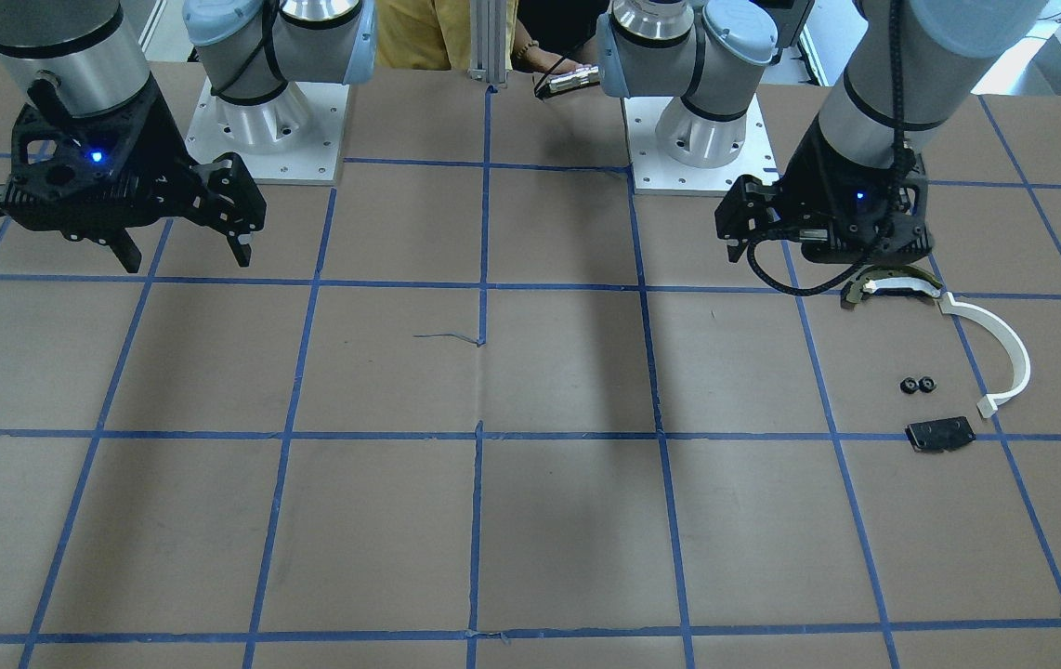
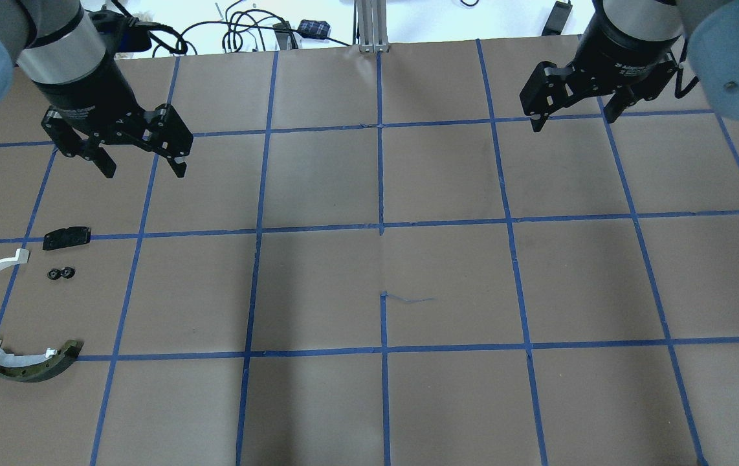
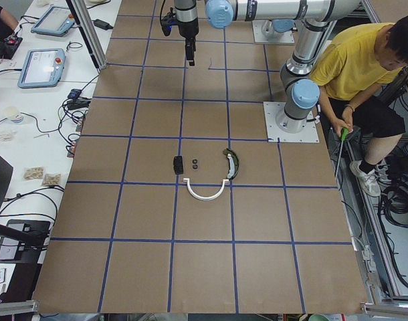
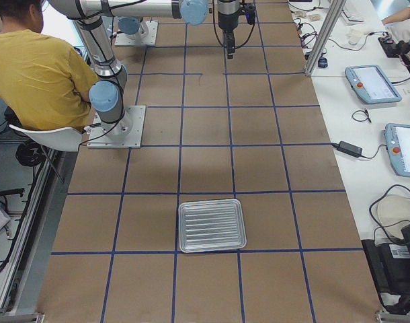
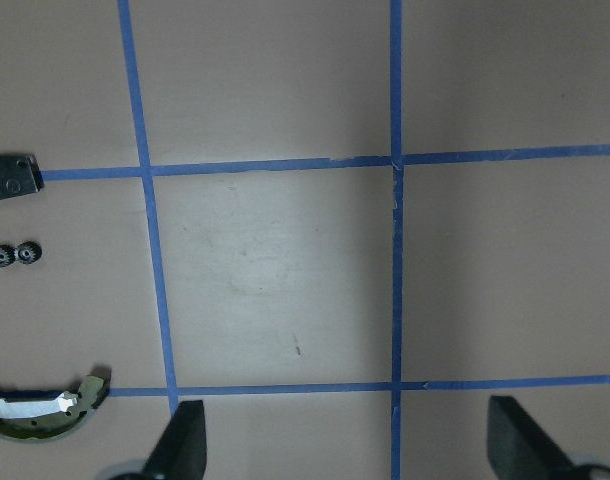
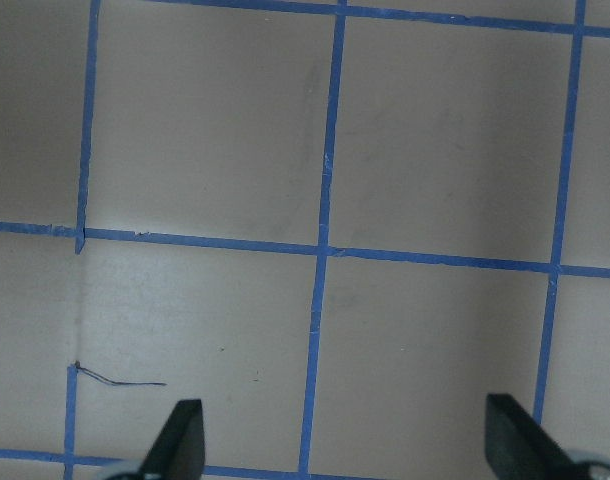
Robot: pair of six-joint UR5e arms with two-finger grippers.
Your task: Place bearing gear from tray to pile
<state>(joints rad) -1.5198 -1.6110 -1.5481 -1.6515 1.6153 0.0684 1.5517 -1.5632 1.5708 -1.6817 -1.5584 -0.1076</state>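
tray (image 4: pixel 212 225): ribbed bare metal, shiny | table cover (image 2: pixel 447 285): matt brown paper | arc strip (image 1: pixel 1023 367): smooth white plastic look | plate (image 1: pixel 939 434): matt black | olive piece (image 2: pixel 33 372): dull finish

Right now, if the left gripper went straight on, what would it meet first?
Probably just the bare table: the left gripper points down at it, and the two small gears lie aside.

Two gears (image 2: pixel 54 274); one each: arc (image 1: pixel 1021 364), olive piece (image 2: pixel 33 372), plate (image 2: pixel 67 237), tray (image 4: pixel 212 225)

overhead: rear, looking down | front: opposite, facing back (shares pile (image 2: pixel 61 274)) | wrists: close, downward
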